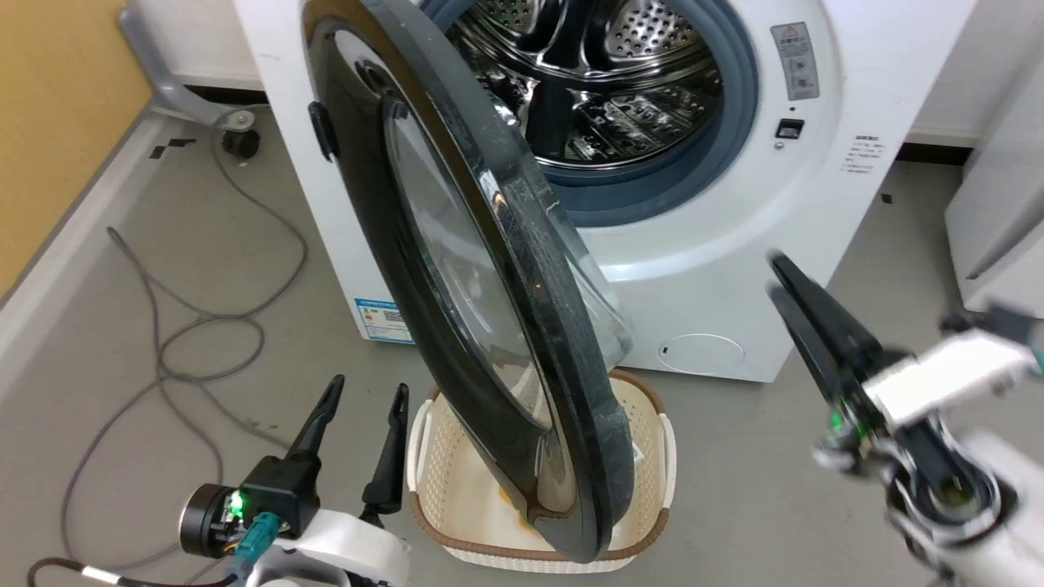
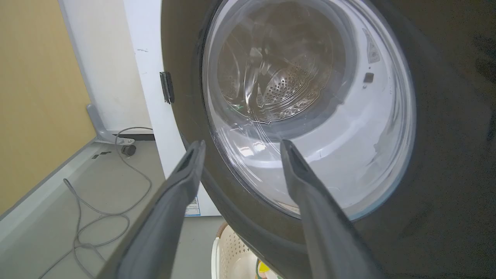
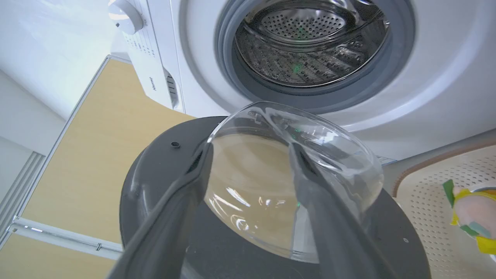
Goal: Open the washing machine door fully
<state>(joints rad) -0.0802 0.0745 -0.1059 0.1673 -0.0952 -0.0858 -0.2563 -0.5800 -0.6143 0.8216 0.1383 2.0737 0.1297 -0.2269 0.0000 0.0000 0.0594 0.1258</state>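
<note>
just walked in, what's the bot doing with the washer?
It is working on the washing machine door, which stands roughly half open, swung out from the washing machine above a cream basket. The left claw is open on the door's outer side and the right claw is open on the bulging glass side. Neither is clamped on it. The door is not fully open yet.

Cream perforated laundry basket [image 1: 434, 461] with a brown rim sits on the grey floor [image 1: 734, 456]. Inside it is a yellow-and-green item [image 3: 471, 213], blurred, can't tell what it is. Grey cable [image 1: 305, 253] runs loose over the floor on the left and curls into a loop. Yellow wall [image 1: 57, 122] with a pale baseboard [image 1: 73, 236] along that side. Grey metal leg [image 1: 163, 81] ends by a black caster [image 1: 241, 144], with black tape marks [image 1: 171, 147] just beside it. White unit [image 1: 999, 220] stands at the far right.
</note>
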